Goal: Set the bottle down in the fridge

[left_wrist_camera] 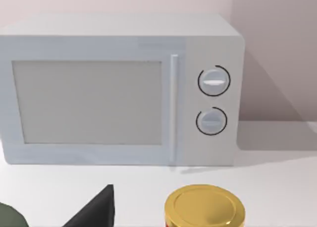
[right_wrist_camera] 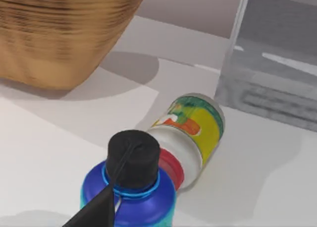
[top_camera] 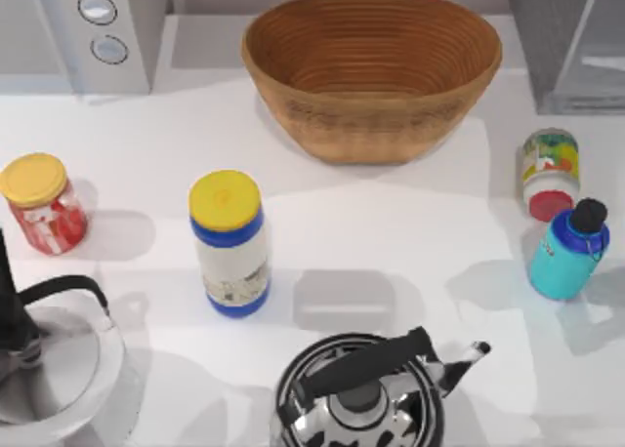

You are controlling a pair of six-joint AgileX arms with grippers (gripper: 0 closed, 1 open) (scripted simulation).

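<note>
teal bottle [top_camera: 567, 252] upright on the tabletop [top_camera: 391, 242] at right, black cap up, touching or just beside the toppled red-capped jar [top_camera: 549, 172]. fridge [top_camera: 571, 37] at the back right corner, beyond the jar; bottle not yet inside. right gripper still short of the bottle per the right wrist view, dark finger edge [right_wrist_camera: 99, 207] low in frame; jaws: cannot tell whether released or clenched. left arm parked near the front left, facing the microwave [left_wrist_camera: 119, 88]; state of its jaws likewise cannot tell. likely risks: nudging the lying jar during the grasp and sending it rolling, owing to the tight spacing; clipping the fridge wall or the wicker basket [top_camera: 371, 71] on the carry; tipping the bottle on release if set down tilted. counts: one bottle, one fridge, one microwave, one basket, one yellow-lidded white-and-blue container [top_camera: 229, 242], one gold-lidded red jar [top_camera: 41, 203], one red-capped jar, two kettles [top_camera: 371, 398].
</note>
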